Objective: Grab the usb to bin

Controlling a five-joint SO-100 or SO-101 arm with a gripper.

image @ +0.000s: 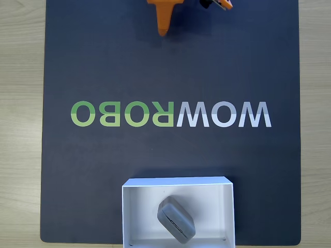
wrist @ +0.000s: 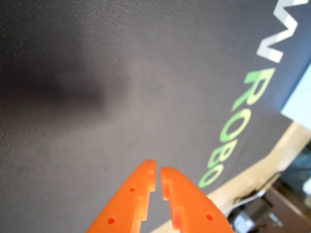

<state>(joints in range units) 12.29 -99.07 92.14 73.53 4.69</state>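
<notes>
**Claw empty, usb sitting in the bin**

Your orange claw (wrist: 158, 171) is pressed nearly together with nothing between the tips, just a thin slit in the wrist view, hanging over the dark mat (wrist: 121, 87). In the fixed view you can see the usb (image: 176, 219) lying tilted inside the white bin (image: 125, 206) at the mat's bottom edge, well apart from the claw up top.

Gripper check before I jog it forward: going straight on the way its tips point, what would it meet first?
Probably the bare dark mat; the shut gripper points at it, with nothing between, though depth is unclear.
</notes>
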